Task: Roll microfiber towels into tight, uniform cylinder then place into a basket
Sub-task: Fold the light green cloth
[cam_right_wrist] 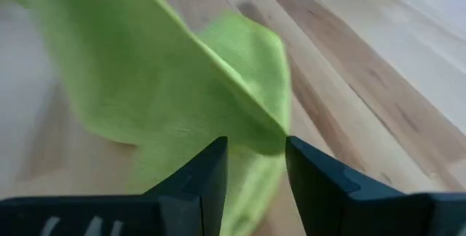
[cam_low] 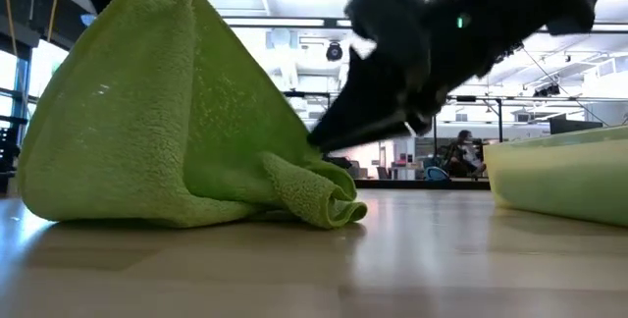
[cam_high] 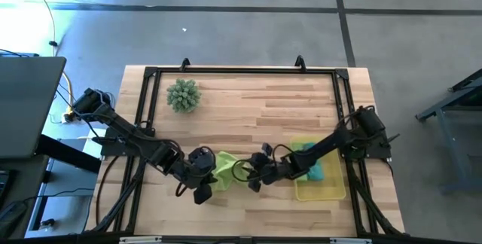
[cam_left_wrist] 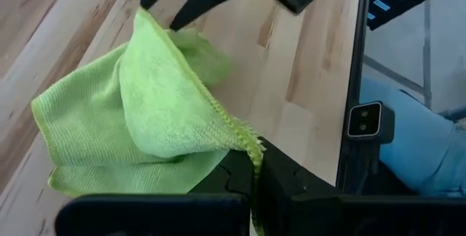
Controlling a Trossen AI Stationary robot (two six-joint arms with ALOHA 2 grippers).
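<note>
The left gripper (cam_left_wrist: 251, 170) is clamped on a green towel (cam_left_wrist: 145, 112) corner, lifting it for rolling; the right gripper (cam_right_wrist: 255, 156), beside the towel, is released.

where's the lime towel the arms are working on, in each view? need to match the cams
High: lime towel just to the near side of the table's middle, between the left gripper and right gripper.
Low: towel fills the left half, lifted into a peak.
Left wrist: towel centre-left, a corner pinched in the shut jaws.
Right wrist: towel across the middle, ahead of the open fingers.
Shared landmark: the wooden table.
</note>
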